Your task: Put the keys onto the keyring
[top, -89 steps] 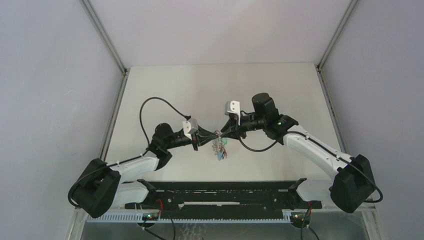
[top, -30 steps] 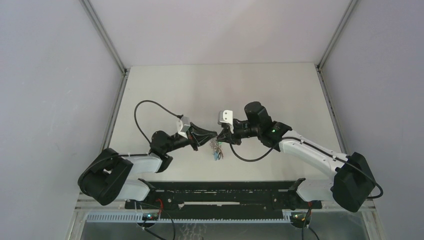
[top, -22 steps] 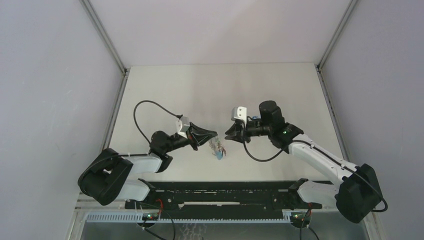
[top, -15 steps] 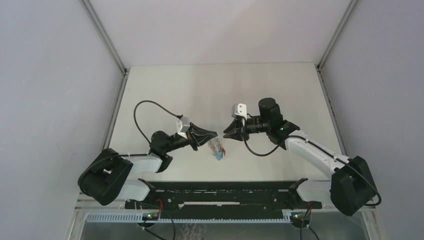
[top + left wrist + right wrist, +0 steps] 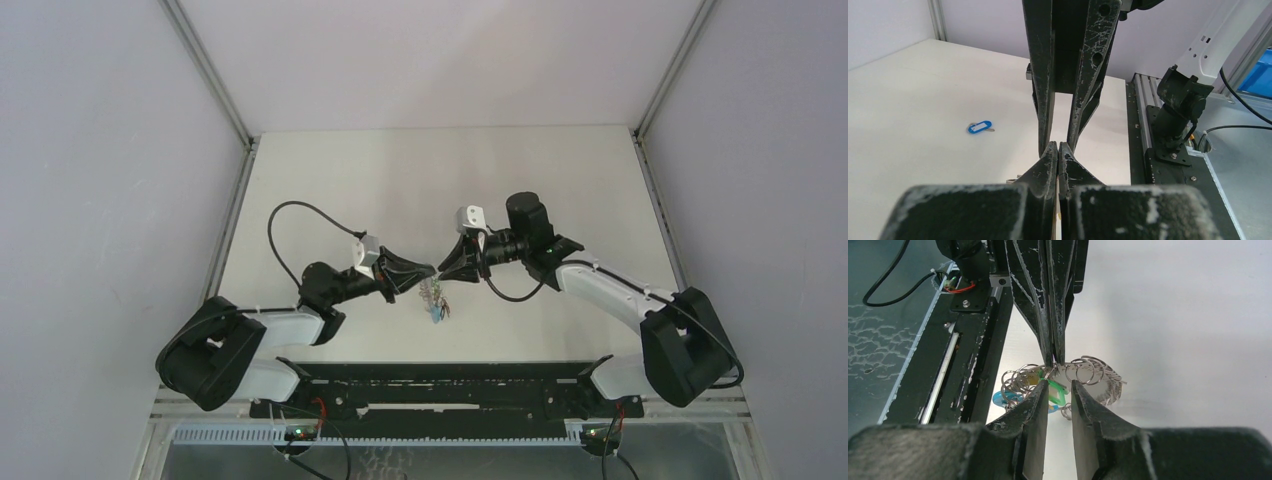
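Note:
My left gripper (image 5: pixel 428 272) is shut on the keyring (image 5: pixel 435 298), a bunch of silver rings that hangs from its tips well above the table. In the right wrist view the left gripper (image 5: pixel 1054 360) comes down from above and pinches a ring of the keyring (image 5: pixel 1088 371). A green key tag (image 5: pixel 1054 391), a blue tag (image 5: pixel 1002 399) and a yellowish tag (image 5: pixel 1033 378) hang among the rings. My right gripper (image 5: pixel 1059 385) is open by a narrow gap and empty, with its tips just short of the green tag. It faces the left gripper (image 5: pixel 1058 146) tip to tip.
A loose blue key tag (image 5: pixel 980 127) lies alone on the white table. The black rail (image 5: pixel 440 385) runs along the near edge and shows close on the left in the right wrist view (image 5: pixel 968 335). A black cable (image 5: pixel 300 212) loops over the left arm.
The right gripper left the bunch, pulled back to the right, then came back close to it. The left gripper has kept its hold and barely moved.

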